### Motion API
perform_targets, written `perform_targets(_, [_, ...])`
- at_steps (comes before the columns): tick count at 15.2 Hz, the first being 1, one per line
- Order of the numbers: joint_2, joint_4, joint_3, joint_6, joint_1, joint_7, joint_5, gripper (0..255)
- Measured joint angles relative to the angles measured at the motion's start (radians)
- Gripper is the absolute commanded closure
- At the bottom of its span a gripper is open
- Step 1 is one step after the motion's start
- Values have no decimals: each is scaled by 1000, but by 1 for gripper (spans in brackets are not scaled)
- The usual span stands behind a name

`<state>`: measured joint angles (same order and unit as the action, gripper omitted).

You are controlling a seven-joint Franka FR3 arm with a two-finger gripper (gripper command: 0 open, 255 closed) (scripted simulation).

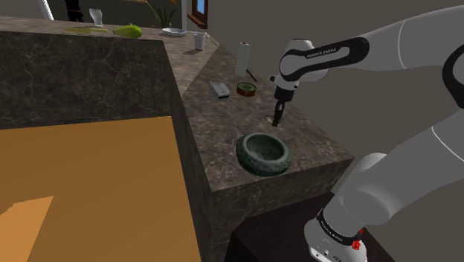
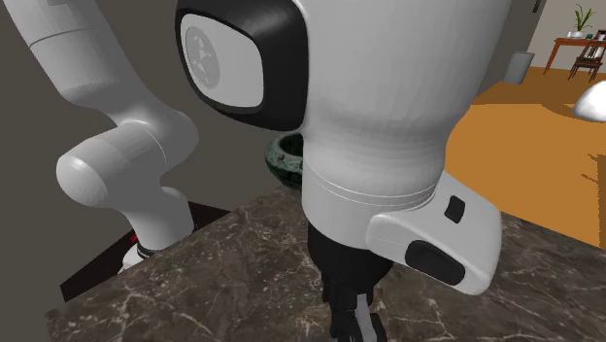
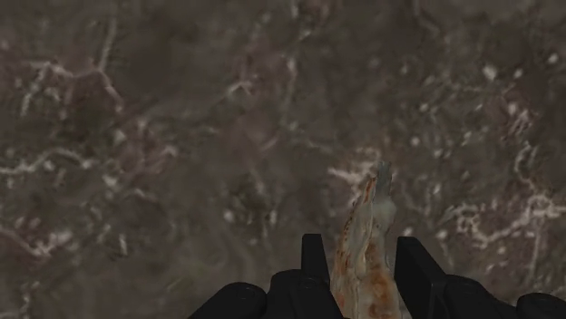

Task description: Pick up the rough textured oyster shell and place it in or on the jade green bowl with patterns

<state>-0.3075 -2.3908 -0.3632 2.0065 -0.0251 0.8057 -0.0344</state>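
The counter is dark grey-brown stone with thin white veins. The bowl is deep green, mottled with paler flecks. The shell is pale grey-white, streaked rust-orange. The gripper is black; the arm is white with a black band. At the bowl's eleven o'clock in the shoulder view, a dish has a reddish-brown rim and a green inside. At nine o'clock the floor is orange.

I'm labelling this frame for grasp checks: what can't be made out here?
Rough grey-brown oyster shell: the wrist view's edge cuts off its near end; in the shoulder view the black hand hides most.
Dark green patterned bowl: second exterior view, the white arm hides most.
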Motion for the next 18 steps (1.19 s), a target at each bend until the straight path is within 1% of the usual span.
perform_targets(12, [-53, 116, 19, -166, 0, -21, -7, 255])
perform_targets(18, [-61, 188, 24, -245, -1, -25, -7, 255])
